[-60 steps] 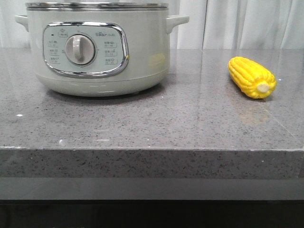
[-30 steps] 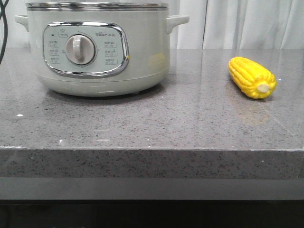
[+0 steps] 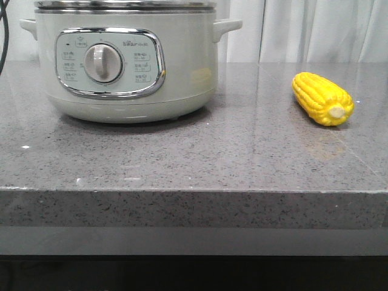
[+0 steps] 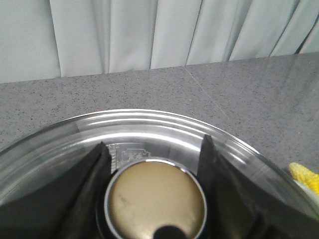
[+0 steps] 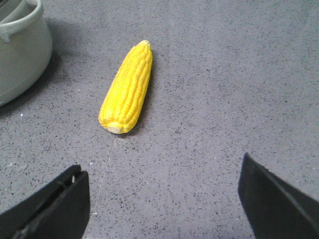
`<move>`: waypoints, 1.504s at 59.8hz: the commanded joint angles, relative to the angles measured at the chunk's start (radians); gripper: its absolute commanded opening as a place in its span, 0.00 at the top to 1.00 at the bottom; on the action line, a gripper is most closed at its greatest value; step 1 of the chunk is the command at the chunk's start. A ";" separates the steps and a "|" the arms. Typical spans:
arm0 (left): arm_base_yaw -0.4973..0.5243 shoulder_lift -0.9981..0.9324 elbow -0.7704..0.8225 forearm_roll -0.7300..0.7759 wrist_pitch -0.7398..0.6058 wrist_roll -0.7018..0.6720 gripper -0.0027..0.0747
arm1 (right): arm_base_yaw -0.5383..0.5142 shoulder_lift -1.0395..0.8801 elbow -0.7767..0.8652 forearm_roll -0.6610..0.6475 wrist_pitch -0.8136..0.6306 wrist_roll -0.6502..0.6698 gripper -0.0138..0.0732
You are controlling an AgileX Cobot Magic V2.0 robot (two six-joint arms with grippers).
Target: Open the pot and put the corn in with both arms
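Observation:
The pale-green pot (image 3: 121, 66) stands at the table's left, its dial facing me. Its glass lid (image 4: 149, 122) is on, seen from above in the left wrist view. My left gripper (image 4: 153, 142) is down over the lid, and its black fingers (image 4: 89, 174) press both sides of the round brass-coloured lid knob (image 4: 157, 199). The yellow corn (image 3: 322, 98) lies on the table at the right, stub end toward me. My right gripper (image 5: 160, 164) hovers open above the bare stone, a short way in front of the corn (image 5: 127, 89). Neither gripper shows in the front view.
The grey speckled stone table (image 3: 194, 163) ends in a front edge close to the camera. White curtains (image 3: 315, 30) hang behind it. A black cable (image 3: 3, 30) hangs at the top left corner. The pot's side handle (image 5: 20, 22) shows in the right wrist view.
A black cable has come into the top left corner of the front view. The pot and the corn have stayed where they were.

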 commanded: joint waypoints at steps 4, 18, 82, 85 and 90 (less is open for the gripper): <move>-0.007 -0.134 -0.127 -0.009 -0.091 -0.005 0.68 | -0.005 0.006 -0.036 0.027 -0.075 -0.007 0.12; -0.007 -0.300 -0.186 0.061 0.149 -0.005 0.68 | -0.005 0.006 -0.037 0.054 -0.062 -0.008 0.12; -0.007 -1.212 0.413 0.096 0.439 -0.005 0.68 | 0.126 0.764 -0.630 0.061 0.246 -0.044 0.17; -0.007 -1.212 0.413 0.096 0.439 -0.005 0.68 | 0.143 0.811 -0.672 0.018 0.253 0.004 0.17; -0.007 -1.212 0.413 0.096 0.439 -0.005 0.68 | 0.159 0.873 -0.733 -0.032 0.269 0.067 0.17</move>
